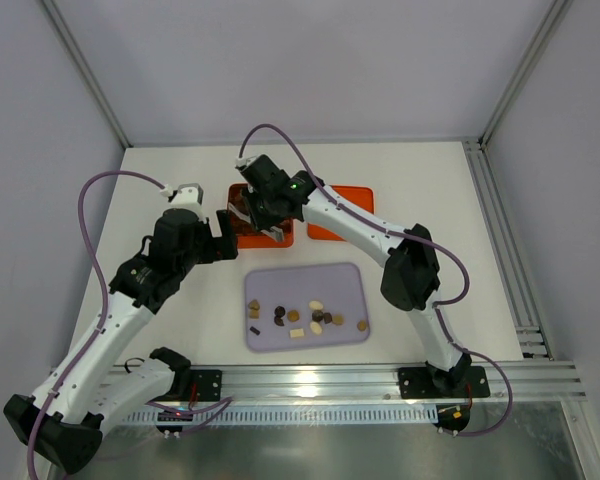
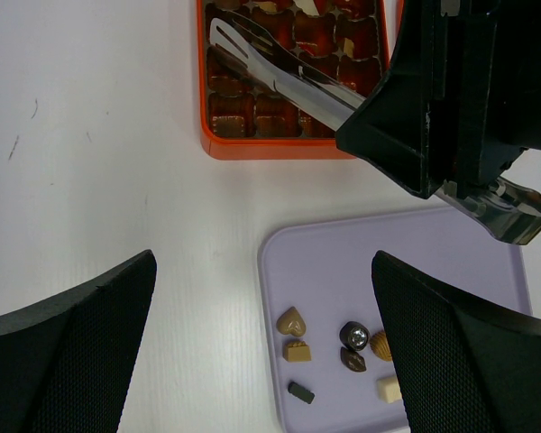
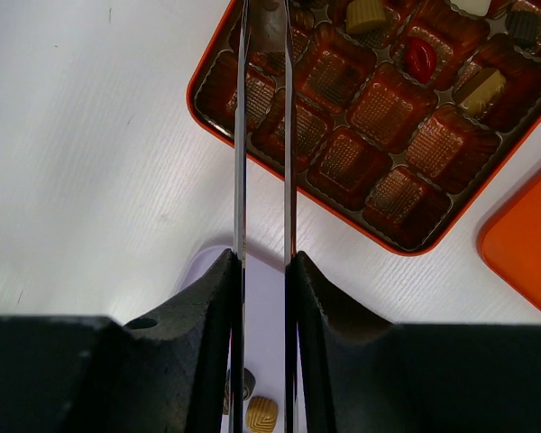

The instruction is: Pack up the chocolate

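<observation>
Several chocolate pieces (image 1: 310, 318), dark brown, tan and cream, lie on the lavender tray (image 1: 305, 280); the left wrist view shows a tan heart (image 2: 291, 321) among them. More pieces sit in cells of the orange gridded box (image 3: 379, 108), including a red one (image 3: 421, 59). My right gripper (image 3: 263, 262) is shut on metal tongs (image 3: 240, 135), whose tips reach over the box's left cells (image 2: 252, 149). Whether the tips hold a piece is unclear. My left gripper (image 2: 263, 271) hangs open above the table by the box's front-left corner, holding nothing.
The flat orange lid (image 1: 358, 200) lies right of the box, partly under the right arm. The right gripper's body (image 2: 460, 99) hangs just ahead of my left gripper. White table surrounds the tray; walls and a rail (image 1: 500, 240) bound it.
</observation>
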Robot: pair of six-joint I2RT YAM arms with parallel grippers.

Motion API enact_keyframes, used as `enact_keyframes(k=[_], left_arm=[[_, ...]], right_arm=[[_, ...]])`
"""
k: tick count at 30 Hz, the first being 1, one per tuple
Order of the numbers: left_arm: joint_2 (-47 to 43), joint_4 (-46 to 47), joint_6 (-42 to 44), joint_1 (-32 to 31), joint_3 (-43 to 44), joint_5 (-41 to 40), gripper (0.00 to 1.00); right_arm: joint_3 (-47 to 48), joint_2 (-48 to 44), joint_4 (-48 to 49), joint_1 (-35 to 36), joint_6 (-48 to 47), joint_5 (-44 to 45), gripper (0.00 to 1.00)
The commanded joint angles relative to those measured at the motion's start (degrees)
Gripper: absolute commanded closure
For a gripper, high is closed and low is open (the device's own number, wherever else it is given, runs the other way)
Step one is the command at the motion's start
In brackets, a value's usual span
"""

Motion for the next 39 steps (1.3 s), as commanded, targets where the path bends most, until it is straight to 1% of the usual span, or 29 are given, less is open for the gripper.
enact_keyframes(k=[1,6,8,14,20,25,28,33,35,36,39], left_arm=[[-0.7,1.7,-0.5,0.2,-0.2,-0.2,0.0],[-0.7,1.7,-0.5,0.3,-0.1,-0.1,0.0],[-0.7,1.7,-0.4,0.3,-0.2,-0.1,0.0],[-0.7,1.7,-0.5,0.3,-0.1,-0.2,0.0],[-0.8,1.7,-0.5,0.3,-0.1,-0.3,0.0],[-0.7,1.7,-0.5,0.3,-0.2,-0.3,0.0],[-0.8,1.7,-0.5,0.3,-0.1,-0.4,0.0],[-1.3,1.9,-0.5,0.3,-0.2,-0.4,0.0],[-1.3,1.9,-0.5,0.3,-0.2,-0.5,0.0],[-1.3,1.9,-0.5,0.3,-0.2,-0.5,0.0],[-1.4,1.9,-0.5,0.3,-0.2,-0.5,0.0]], right_arm=[[2.3,-0.1,2.3,0.3,-0.3,0.1,0.68],[2.1,-0.1,2.0,0.4,-0.4,0.6,0.67],[2.1,-0.1,2.0,0.5,-0.4,0.7,0.64],[2.3,-0.1,1.7,0.5,-0.6,0.7,0.63],[2.7,-0.1,1.7,0.4,-0.8,0.8,0.58],[3.1,-0.7,1.2,0.5,-1.1,1.4,0.58],[2.8,-2.2,0.8,0.5,-1.2,2.7,0.58],[0.0,-7.6,0.1,0.5,-1.3,5.1,0.58],[-2.5,-10.0,-0.7,0.5,-1.0,5.7,0.58],[-3.8,-12.7,-0.9,0.6,-0.5,6.1,0.59],[-9.7,-17.3,-1.8,0.5,0.0,6.3,0.58]])
